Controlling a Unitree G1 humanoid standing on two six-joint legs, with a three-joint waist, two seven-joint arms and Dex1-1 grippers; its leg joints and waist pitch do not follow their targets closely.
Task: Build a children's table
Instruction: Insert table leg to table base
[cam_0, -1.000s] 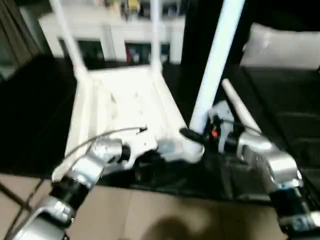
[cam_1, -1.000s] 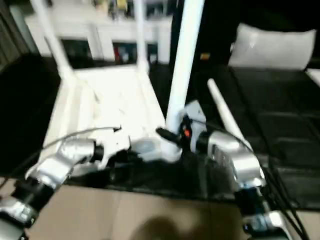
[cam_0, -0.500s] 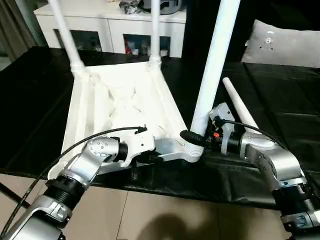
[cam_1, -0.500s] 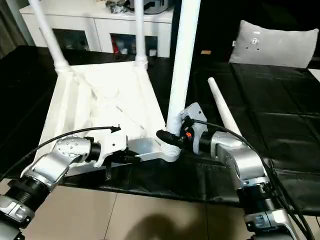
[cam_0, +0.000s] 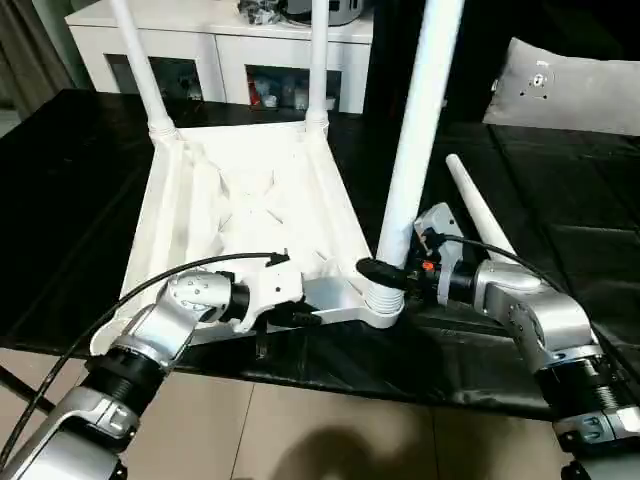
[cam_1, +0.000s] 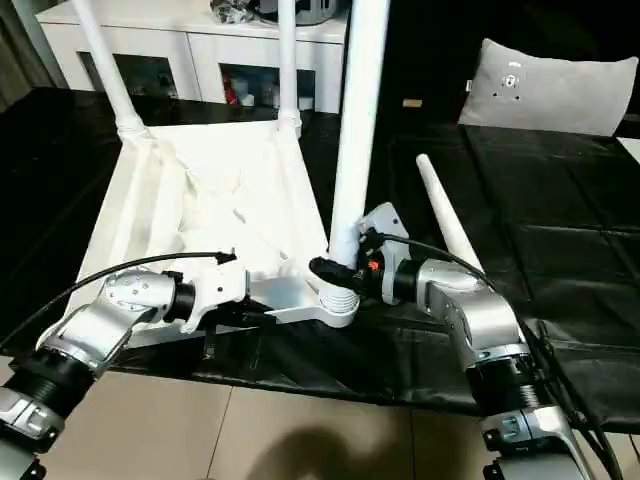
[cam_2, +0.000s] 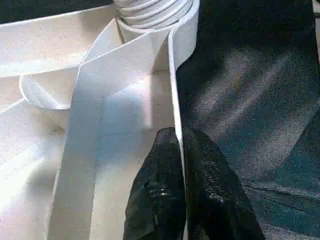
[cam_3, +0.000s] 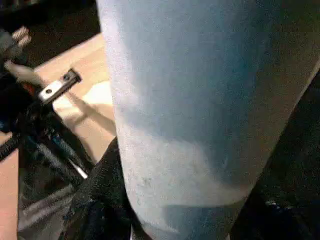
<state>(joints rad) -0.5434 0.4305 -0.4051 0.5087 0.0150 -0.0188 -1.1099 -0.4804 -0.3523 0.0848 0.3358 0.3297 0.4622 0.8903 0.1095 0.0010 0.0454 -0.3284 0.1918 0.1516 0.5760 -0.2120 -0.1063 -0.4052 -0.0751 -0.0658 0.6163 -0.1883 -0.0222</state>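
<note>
Black-covered work surface (cam_0: 560, 200), white cabinet (cam_0: 220, 40) behind. Tabletop (cam_0: 250, 210) upside down, two far legs upright. L gripper (cam_2: 182, 150) pinched shut on near rim. R gripper (cam_0: 385, 272) half-open, clasping third leg (cam_0: 415, 160) at near-right socket. Fourth leg (cam_0: 480, 215) lying loose beside.

No writing, label, brand, number or sign is showing legibly anywhere in these views. A small pale tag (cam_1: 513, 78) is sitting on the grey fabric pillow (cam_1: 560, 95) at the far right, but whatever is printed on it is too small to make out.
</note>
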